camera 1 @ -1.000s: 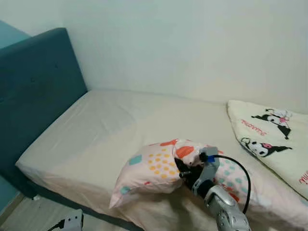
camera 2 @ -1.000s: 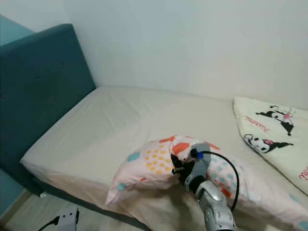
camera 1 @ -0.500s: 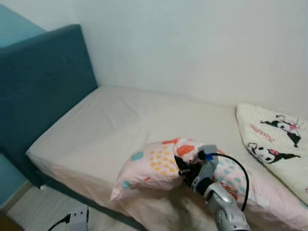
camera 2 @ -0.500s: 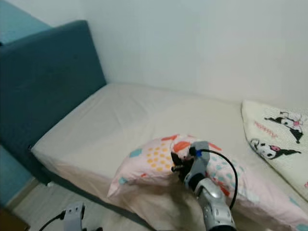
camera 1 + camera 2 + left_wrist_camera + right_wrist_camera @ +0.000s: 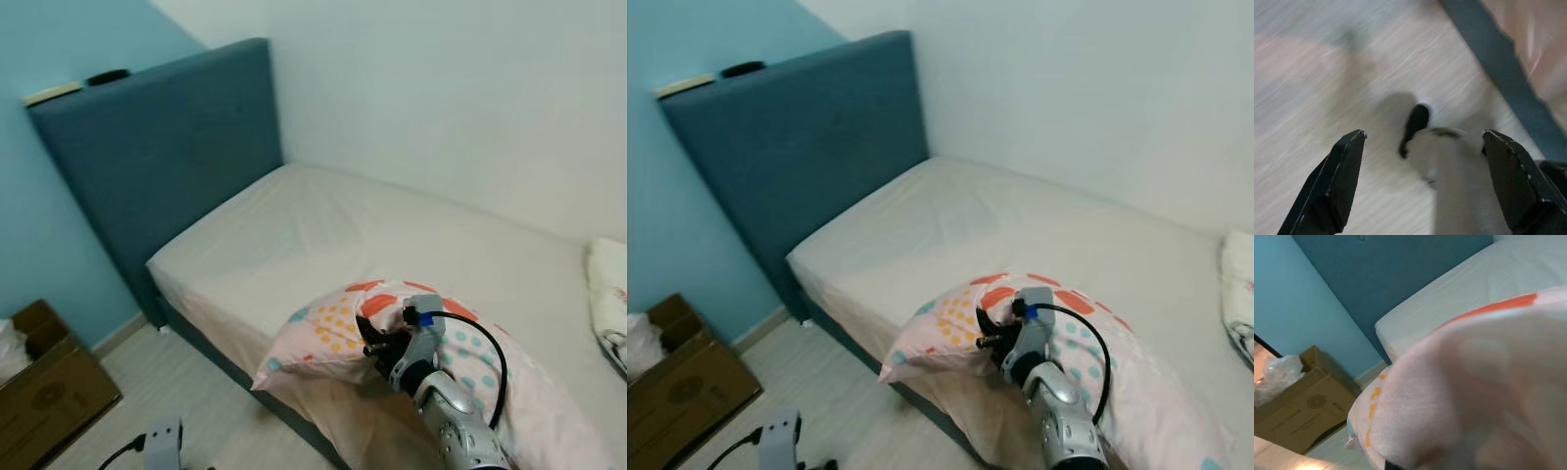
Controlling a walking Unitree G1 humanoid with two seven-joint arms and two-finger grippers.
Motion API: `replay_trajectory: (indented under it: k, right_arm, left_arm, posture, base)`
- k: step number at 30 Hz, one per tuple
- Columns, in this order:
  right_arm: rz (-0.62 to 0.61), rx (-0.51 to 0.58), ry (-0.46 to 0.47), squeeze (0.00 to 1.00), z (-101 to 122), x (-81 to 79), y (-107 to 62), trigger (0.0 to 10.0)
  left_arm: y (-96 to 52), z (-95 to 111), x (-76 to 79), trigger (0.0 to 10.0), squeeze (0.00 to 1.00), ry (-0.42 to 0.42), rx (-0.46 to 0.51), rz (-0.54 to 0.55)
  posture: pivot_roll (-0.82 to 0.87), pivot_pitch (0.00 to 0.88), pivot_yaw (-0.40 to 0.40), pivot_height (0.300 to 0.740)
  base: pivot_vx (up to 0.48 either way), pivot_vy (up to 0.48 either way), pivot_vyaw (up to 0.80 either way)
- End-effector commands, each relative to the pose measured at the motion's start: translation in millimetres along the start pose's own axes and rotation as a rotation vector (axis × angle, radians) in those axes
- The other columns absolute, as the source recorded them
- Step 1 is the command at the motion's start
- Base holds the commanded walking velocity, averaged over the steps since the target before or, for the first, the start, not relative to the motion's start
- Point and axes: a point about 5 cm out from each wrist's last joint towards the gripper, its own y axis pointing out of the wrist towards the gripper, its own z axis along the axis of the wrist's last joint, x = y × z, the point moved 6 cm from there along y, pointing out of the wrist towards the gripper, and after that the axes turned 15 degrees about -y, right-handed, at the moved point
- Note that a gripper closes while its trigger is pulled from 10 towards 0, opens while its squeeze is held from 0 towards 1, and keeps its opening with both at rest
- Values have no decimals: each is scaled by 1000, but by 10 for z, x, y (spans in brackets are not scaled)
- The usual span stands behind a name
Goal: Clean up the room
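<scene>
Left eye view: the right tool (image 5: 377, 345) pinches a spotted pillow (image 5: 333, 333) lying at the near edge of a bed (image 5: 323, 230) with a dark teal headboard (image 5: 162, 157). A cardboard box (image 5: 44, 387) sits on the floor beside the bed.

Left wrist view: the left tool (image 5: 1422, 181) hangs over blurred wooden floor (image 5: 1312, 88), its black fingers (image 5: 1334, 188) spread wide.

Right wrist view: pillow fabric bunches close to the lens, with the box and headboard beyond.

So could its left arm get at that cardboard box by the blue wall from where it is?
Probably not yet. The left gripper hangs low over the floor with its jaws open, while the cardboard box sits off to the left near the headboard. Nothing blocks the floor between them, but the robot would likely need to step closer.
</scene>
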Motion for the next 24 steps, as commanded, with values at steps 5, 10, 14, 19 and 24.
replay_trajectory:
  k: [5, 10, 14, 19, 24]
  right_arm:
    - [65, 61, -34, 0, 174, -148, 113, 0]
    - [66, 57, -31, 0, 158, -156, 111, 0]
    - [65, 48, -27, 0, 119, -158, 110, 0]
    - [36, 29, -16, 0, 48, -109, 88, 0]
    - [23, 15, -10, 0, -12, -84, 50, 0]
  left_arm:
    - [4, 37, 16, 10000, 0, 13, 13, -2]
    - [19, 100, 121, 10000, 0, -3, 37, -34]
    - [31, 132, 206, 10000, 0, 3, 43, -56]
    - [35, 140, 268, 10000, 0, 34, 41, -84]
    - [36, 157, 278, 10000, 0, 43, 42, -89]
  posture:
    - [3, 0, -14, 740]
    - [8, 0, -20, 740]
    - [9, 0, -19, 740]
    - [4, 0, -14, 740]
    - [3, 0, -16, 740]
  base:
    - [0, 0, 794]
    - [0, 0, 794]
    - [0, 0, 794]
    - [73, 0, 794]
    - [431, 0, 794]
